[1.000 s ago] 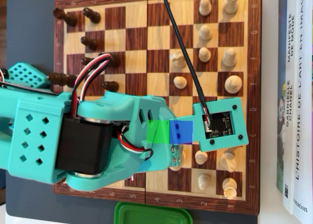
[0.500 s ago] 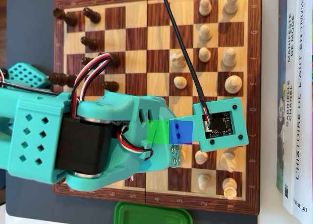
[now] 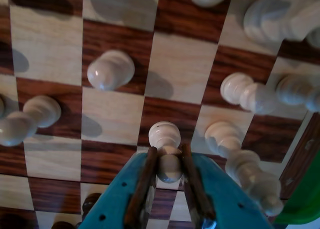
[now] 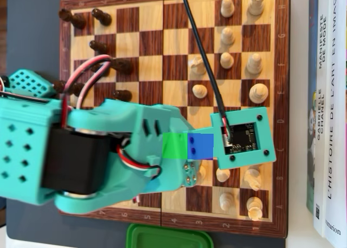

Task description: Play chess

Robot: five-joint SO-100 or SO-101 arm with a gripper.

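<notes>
The chessboard (image 4: 152,47) fills most of the overhead view, its dark rim running close to the books (image 4: 328,112) stacked at the right edge and to a green lid (image 4: 168,237) at the bottom edge. The lower left of the board is covered by the teal arm (image 4: 97,150), whose wrist camera housing (image 4: 242,138) hangs over the right half. Dark pieces (image 4: 100,15) are ranged along the left files, while the white pieces (image 4: 255,64) are crowded at the right; several bare squares lie between the two groups in the upper middle. In the wrist view, the gripper (image 3: 169,161) is seen clenched on a white pawn (image 3: 165,144), the two fingers pressed against its stem on either side. A second white pawn (image 3: 111,69) stands a square away up and to the left, and a taller white piece (image 3: 240,159) stands just beside the right finger, so little room is left on that side.
</notes>
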